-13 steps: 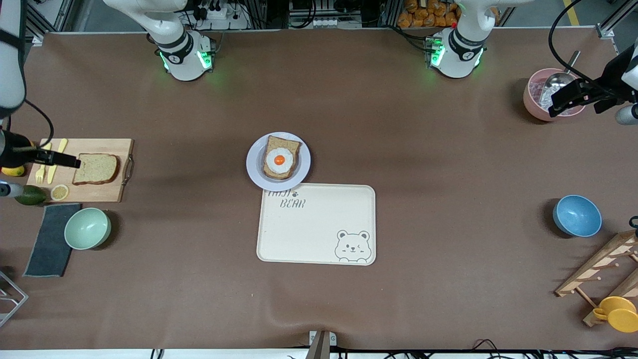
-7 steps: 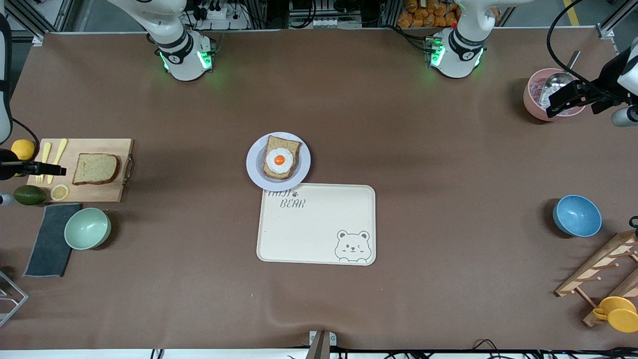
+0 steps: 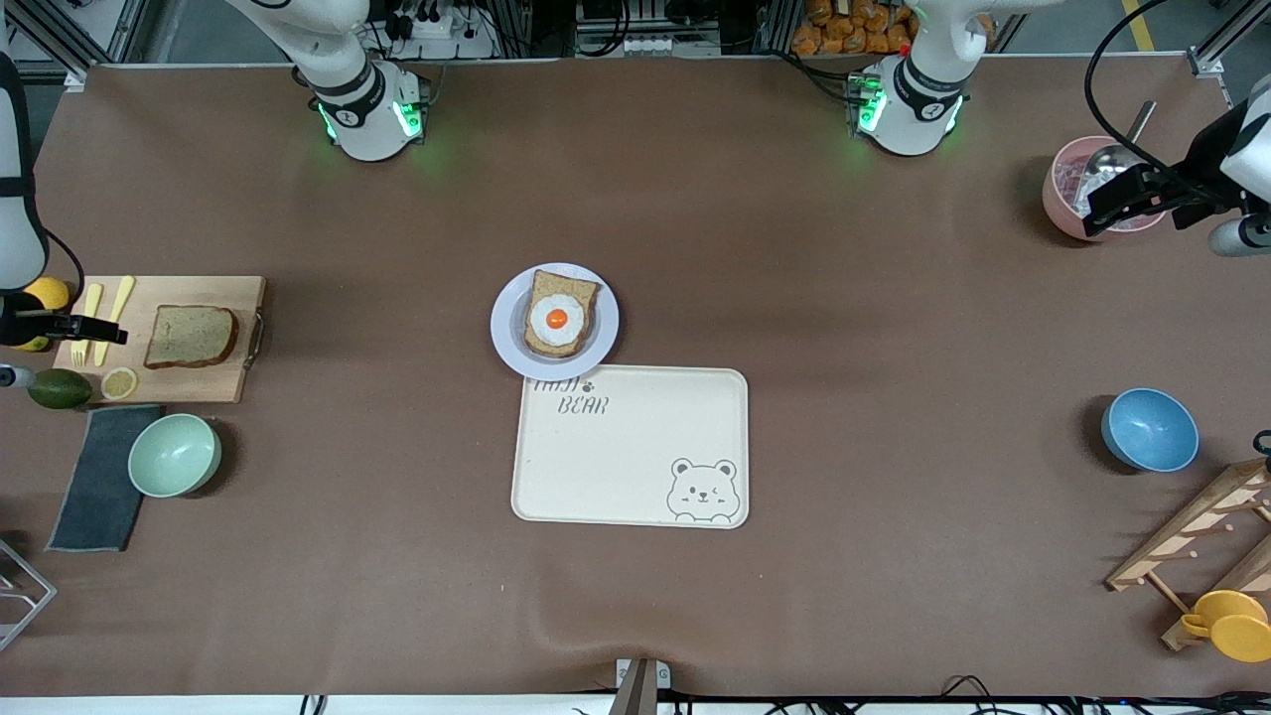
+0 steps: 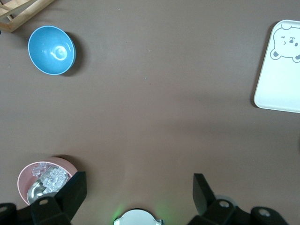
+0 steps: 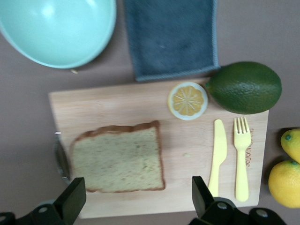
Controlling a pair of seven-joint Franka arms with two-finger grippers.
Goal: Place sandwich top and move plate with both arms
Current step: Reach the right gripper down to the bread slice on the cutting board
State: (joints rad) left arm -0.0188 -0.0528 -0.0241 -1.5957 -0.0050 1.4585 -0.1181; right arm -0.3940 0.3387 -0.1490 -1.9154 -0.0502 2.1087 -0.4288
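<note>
The plate (image 3: 554, 321) sits mid-table, touching the edge of the bear tray (image 3: 630, 447) that lies nearer the front camera; the tray itself carries nothing. On the plate lies a bread slice topped with a fried egg (image 3: 556, 319). The sandwich top (image 3: 191, 336) lies flat on a wooden board (image 3: 164, 382) at the right arm's end of the table, with nothing on its face. On the same board are a lemon slice (image 3: 119, 382), a yellow knife (image 3: 113, 318) and a yellow fork (image 3: 81, 339); an avocado (image 3: 60, 388) and two lemons (image 5: 289, 164) rest just off the board's edge. Nearer the front camera than the board, a mint bowl (image 3: 175, 454) stands beside a dark cloth (image 3: 99, 477), and the bowl looks empty. The right gripper (image 3: 104, 333) hangs over the fork-and-knife end of the board, its fingers (image 5: 70, 200) spread wide and holding nothing; in the right wrist view the sandwich top (image 5: 118, 159) lies between them, below. The left gripper (image 3: 1112, 204) hovers over a pink bowl (image 3: 1067, 204) at the left arm's end of the table, its fingers (image 4: 72, 192) likewise wide apart and empty. The pink bowl holds clear ice-like cubes and a metal scoop (image 3: 1117, 149). A blue bowl (image 3: 1149, 429) stands nearer the front camera, empty, near a wooden rack (image 3: 1192, 536) with a yellow cup (image 3: 1231, 626).
</note>
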